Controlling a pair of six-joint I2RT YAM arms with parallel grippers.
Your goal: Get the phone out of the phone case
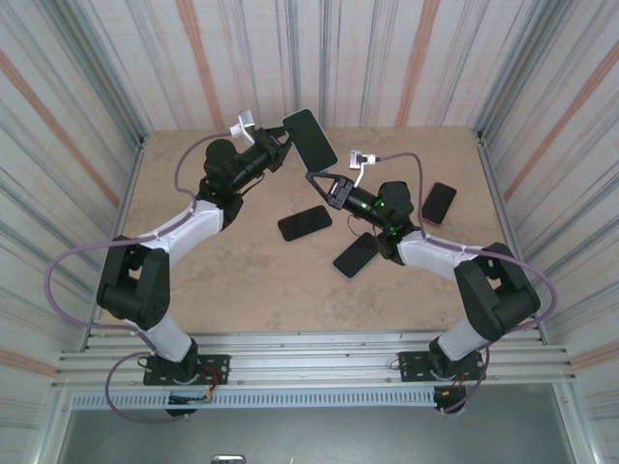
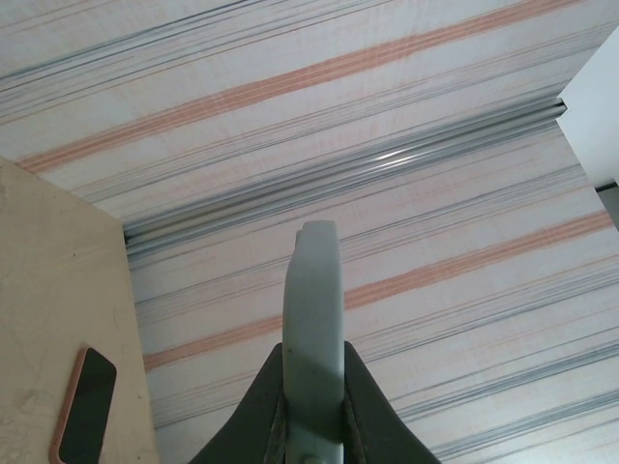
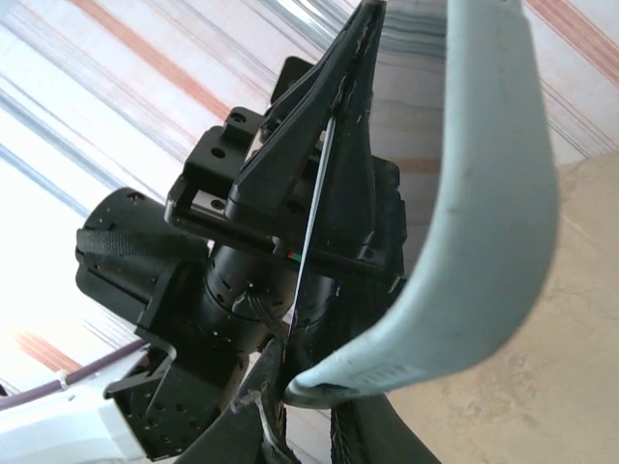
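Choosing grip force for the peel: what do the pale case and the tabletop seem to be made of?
The pale case looks like soft matte silicone or rubbery plastic: it bends in a smooth curve without creasing and shows no glare. The tabletop looks like board with a matte beige stone-pattern surface; whether stone or printed laminate cannot be told.

**Top external:** fixed high above and behind both arm bases, tilted down and forward. It stands far enough back to take in the whole beige stone-look worktop (image 1: 242, 280) and the striped panel walls (image 1: 387, 58).

**Left wrist:** just behind the left tool (image 2: 312, 411), sighting along it up at a wall, with a worktop corner lower left.

**Right wrist:** close behind the right tool (image 3: 309, 430), facing the left arm's black wrist housing (image 3: 145, 261).

**Shared by both wrist views:** the pale grey-blue soft phone case (image 2: 311, 319), edge-on from the left and very near from the right.
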